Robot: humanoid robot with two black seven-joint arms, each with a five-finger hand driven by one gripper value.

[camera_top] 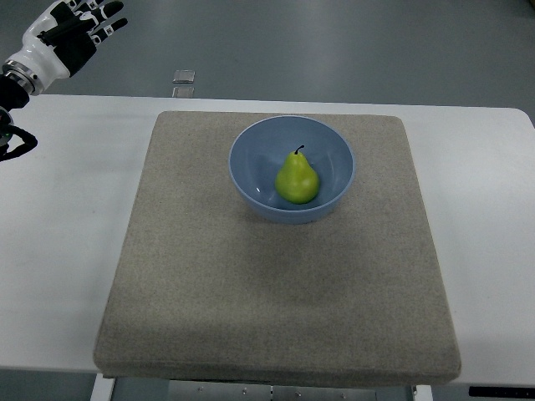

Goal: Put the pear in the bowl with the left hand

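Observation:
A green pear [298,180] with a dark stem lies inside the light blue bowl [247,150], which stands on the far half of a grey mat [276,292]. My left hand [84,25] hovers at the top left corner, far from the bowl and beyond the table's far edge. Its black and white fingers are spread and hold nothing. The right arm does not show.
The mat covers the middle of a white table [67,217]. A small grey square object [184,77] lies on the floor just past the table's far edge. A dark cable loop [15,144] shows at the left edge.

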